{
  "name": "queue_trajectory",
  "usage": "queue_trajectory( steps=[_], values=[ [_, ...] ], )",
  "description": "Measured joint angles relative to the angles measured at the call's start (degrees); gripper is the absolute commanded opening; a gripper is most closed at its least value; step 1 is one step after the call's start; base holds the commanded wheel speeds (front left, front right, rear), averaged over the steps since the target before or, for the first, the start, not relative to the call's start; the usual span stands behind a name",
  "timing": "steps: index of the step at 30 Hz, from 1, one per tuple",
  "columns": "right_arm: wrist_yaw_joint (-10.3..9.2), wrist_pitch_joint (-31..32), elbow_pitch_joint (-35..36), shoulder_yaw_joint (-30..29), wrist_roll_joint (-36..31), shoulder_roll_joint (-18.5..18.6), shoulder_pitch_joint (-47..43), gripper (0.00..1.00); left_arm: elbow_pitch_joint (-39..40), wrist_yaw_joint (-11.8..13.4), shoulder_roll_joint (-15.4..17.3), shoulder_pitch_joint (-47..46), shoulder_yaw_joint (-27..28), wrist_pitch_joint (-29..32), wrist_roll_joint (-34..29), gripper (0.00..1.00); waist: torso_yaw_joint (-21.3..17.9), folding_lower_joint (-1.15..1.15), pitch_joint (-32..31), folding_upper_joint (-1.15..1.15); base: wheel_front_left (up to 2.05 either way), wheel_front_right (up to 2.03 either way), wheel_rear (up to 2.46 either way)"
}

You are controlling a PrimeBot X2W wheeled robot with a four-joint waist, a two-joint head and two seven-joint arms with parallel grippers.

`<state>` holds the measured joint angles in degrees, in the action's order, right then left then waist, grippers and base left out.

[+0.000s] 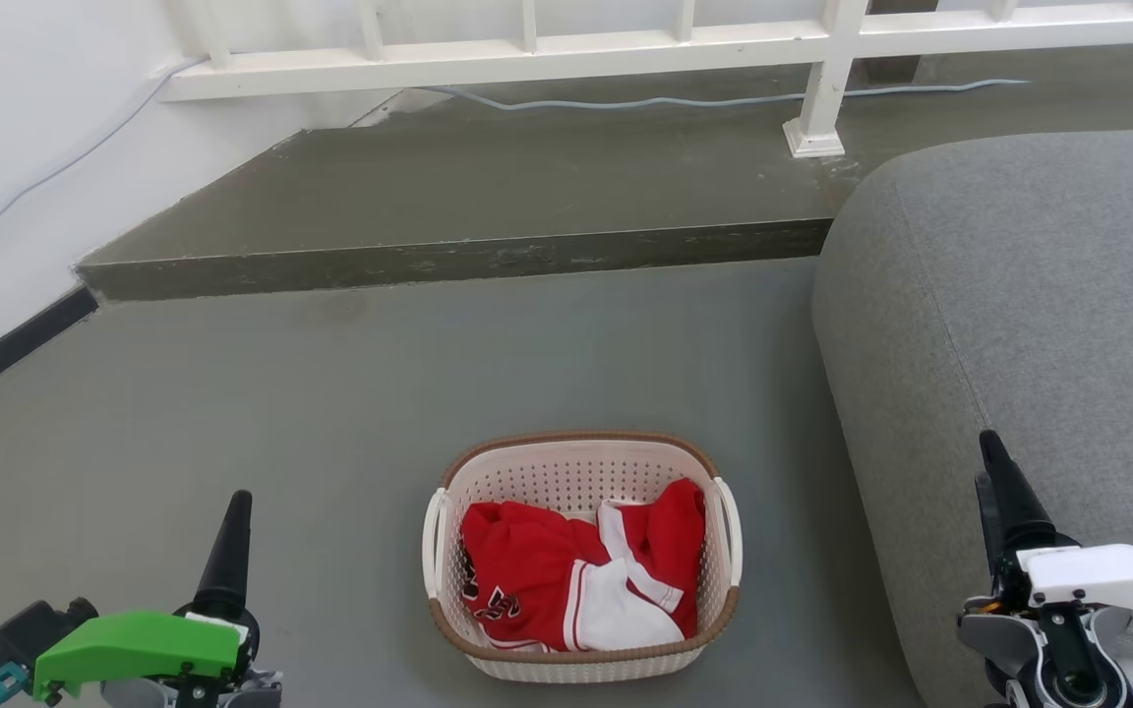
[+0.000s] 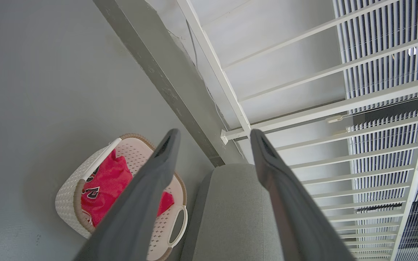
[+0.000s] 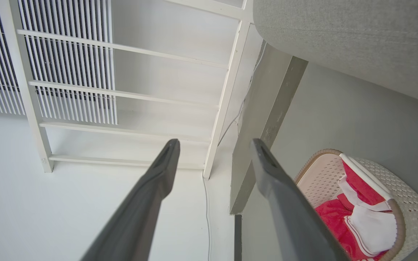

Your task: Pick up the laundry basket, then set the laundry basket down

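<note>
The laundry basket [image 1: 566, 479] stands on the grey floor at the bottom middle of the head view. It is cream-white with perforated walls, a brown rim and white side handles. Red and white clothes [image 1: 566, 580] lie bunched inside it. My left gripper [image 1: 237, 503] hangs to the basket's left, well apart from it. My right gripper [image 1: 989, 444] hangs to its right, over the sofa's edge. In the left wrist view the left gripper [image 2: 214, 134] is open and empty, with the basket [image 2: 67, 197] beyond its left finger. The right gripper [image 3: 214, 142] is open too, the basket [image 3: 408, 203] at lower right.
A grey sofa [image 1: 1019, 295] fills the right side, close to the basket. A raised concrete step [image 1: 448, 261] crosses behind, with a white railing [image 1: 527, 54] and a cable on it. A white wall [image 1: 16, 147] with a dark skirting runs along the left.
</note>
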<state>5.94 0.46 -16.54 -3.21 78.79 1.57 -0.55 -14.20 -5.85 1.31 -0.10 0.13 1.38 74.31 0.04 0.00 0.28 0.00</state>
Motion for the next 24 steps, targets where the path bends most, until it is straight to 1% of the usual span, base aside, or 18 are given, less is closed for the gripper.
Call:
queue_trajectory(
  steps=[1,2,5,6,11,18,24],
  values=[
    [0.00,0.0,0.0,0.0,0.0,0.0,0.0,1.00,0.0,0.0,0.0,0.0,0.0,0.0,0.0,1.00,0.0,0.00,0.0,0.00,0.00,0.00,0.00],
    [-0.04,-0.5,0.4,0.5,-2.3,0.1,0.0,1.00,0.3,0.1,0.2,0.0,-0.3,-0.5,-2.0,1.00,0.0,0.00,0.0,0.00,0.00,0.00,0.00],
    [-0.09,-1.0,0.9,1.3,-4.8,0.1,0.0,1.00,1.1,0.7,0.5,0.0,-1.0,-1.0,-5.2,1.00,0.0,0.00,0.0,0.00,0.00,0.00,0.00],
    [-0.48,-1.1,1.1,1.7,-5.9,0.2,0.0,1.00,1.4,0.8,0.6,0.0,-1.3,-1.0,-6.0,1.00,0.0,0.00,0.0,0.00,0.00,0.00,0.00],
    [-1.09,-1.9,1.7,3.2,-10.9,0.4,0.0,1.00,2.3,1.4,1.2,0.0,-2.9,-2.0,-11.8,1.00,0.0,0.00,-0.1,0.00,0.00,0.00,0.00],
    [-2.05,-3.0,2.3,5.4,-17.5,0.5,0.0,1.00,3.5,3.1,1.9,0.0,-5.2,-3.2,-19.3,1.00,0.0,0.00,-0.2,0.00,0.00,0.00,0.00],
    [-3.12,-4.1,2.4,6.8,-22.9,0.7,-0.2,1.00,3.9,3.9,2.2,0.0,-6.8,-4.2,-25.0,1.00,-0.1,0.00,-0.3,0.00,0.00,0.00,0.00]
  ],
)
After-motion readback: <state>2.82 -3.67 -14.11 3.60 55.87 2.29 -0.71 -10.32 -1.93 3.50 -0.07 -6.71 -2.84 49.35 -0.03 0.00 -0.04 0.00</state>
